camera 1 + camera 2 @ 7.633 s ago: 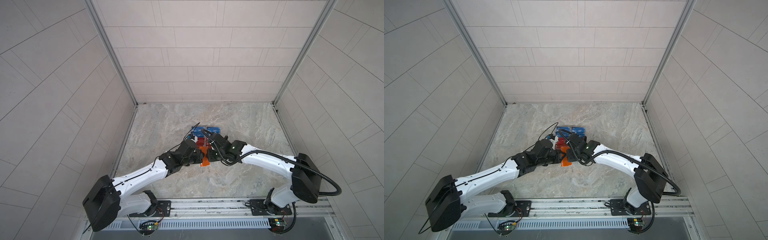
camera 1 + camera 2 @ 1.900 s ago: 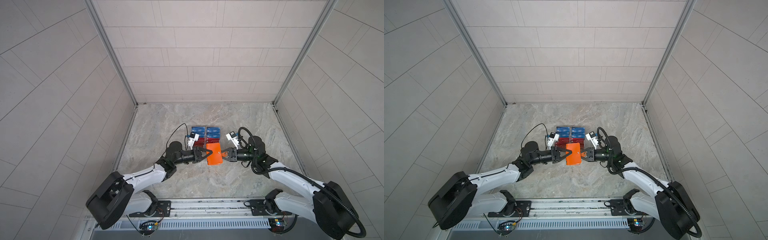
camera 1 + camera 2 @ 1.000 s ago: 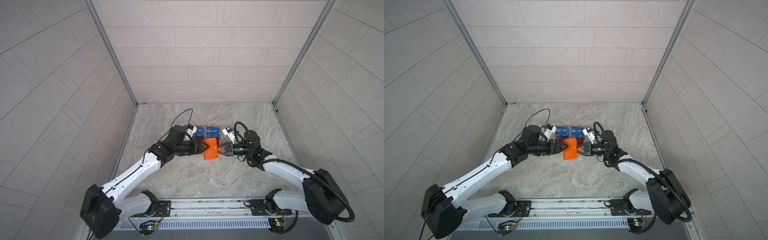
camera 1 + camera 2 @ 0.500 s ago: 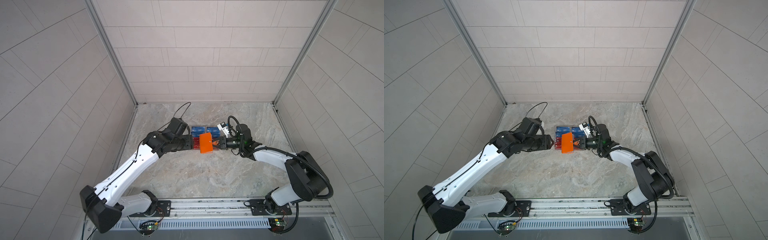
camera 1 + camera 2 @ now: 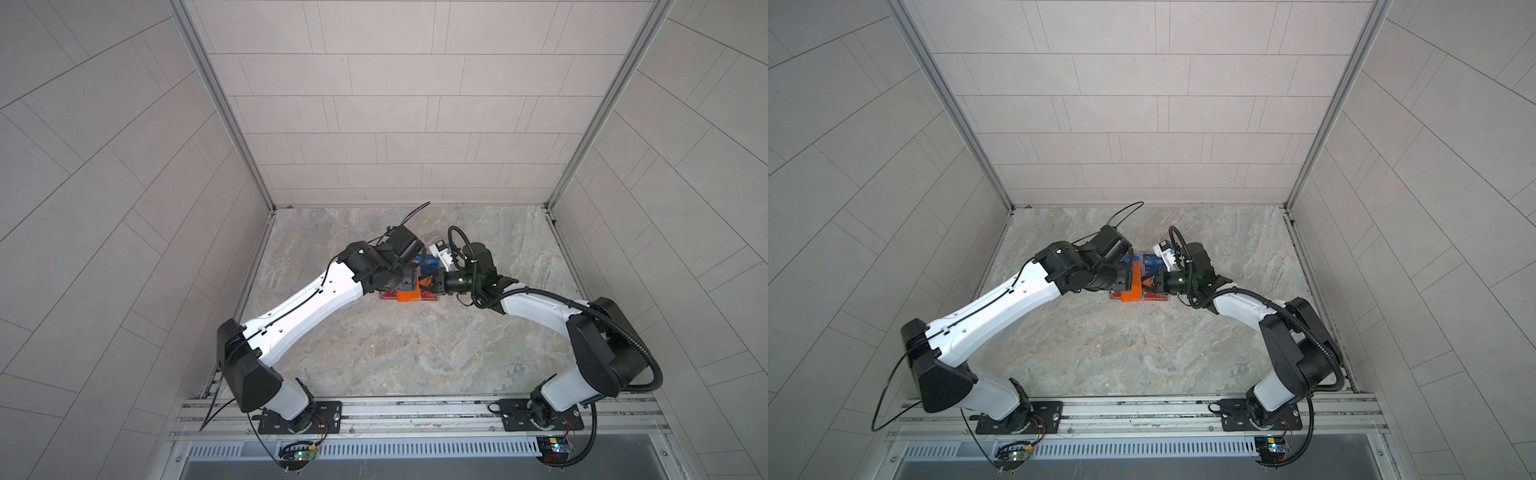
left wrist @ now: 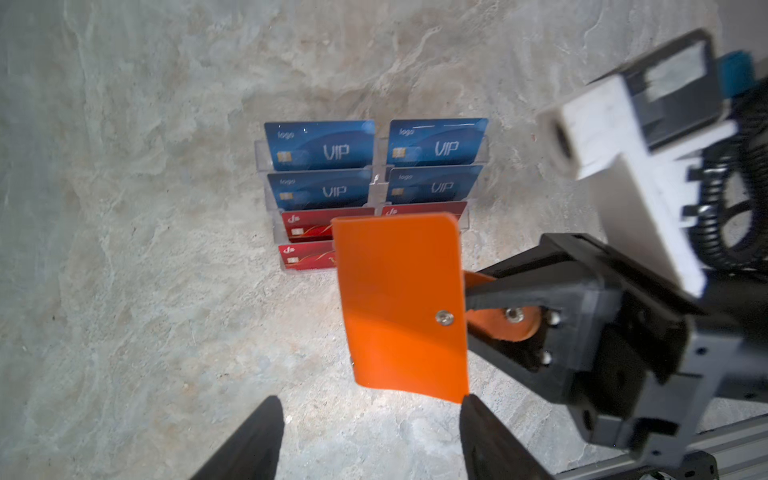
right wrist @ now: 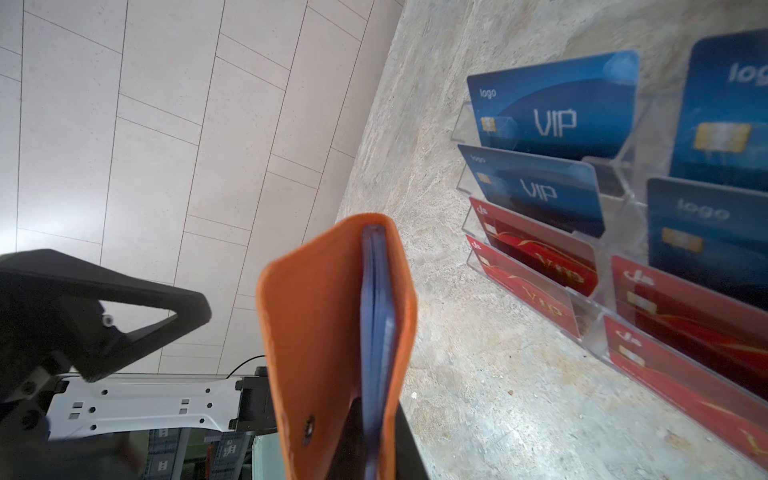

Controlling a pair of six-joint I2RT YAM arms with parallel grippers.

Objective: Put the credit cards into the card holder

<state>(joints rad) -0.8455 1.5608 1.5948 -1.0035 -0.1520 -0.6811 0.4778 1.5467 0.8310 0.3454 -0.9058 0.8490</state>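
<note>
Orange leather-like booklet card holder [image 6: 399, 303]: held clear of the grey marbled table [image 6: 145, 332], tilted, in front of the clear acrylic tiered racks [image 6: 261, 158]. One cover is turned toward the left gripper [image 6: 370, 415]. The snap-side edge is clamped by the right gripper [image 6: 484, 305], jaws closed on it. The round snap tab [image 6: 509, 328] is left loose behind the fingers.

Left gripper: jaws spread wide, nothing held. The holder's lower edge is seen just beyond the fingertips, one corner close against one tip; contact cannot be told.

Holder judged light, thin and limp; the covers are expected to bow under a pinch. A bluish stack of inner leaves [image 7: 376, 307] is shown between the covers. The free cover edge, opposite the clamp, is judged the place to be taken.

Blue and red plastic credit cards [image 6: 320, 145]: stood in the racks behind the holder, not gripped. Judged stiff and slick; the exposed top edges are best pinched.
</note>
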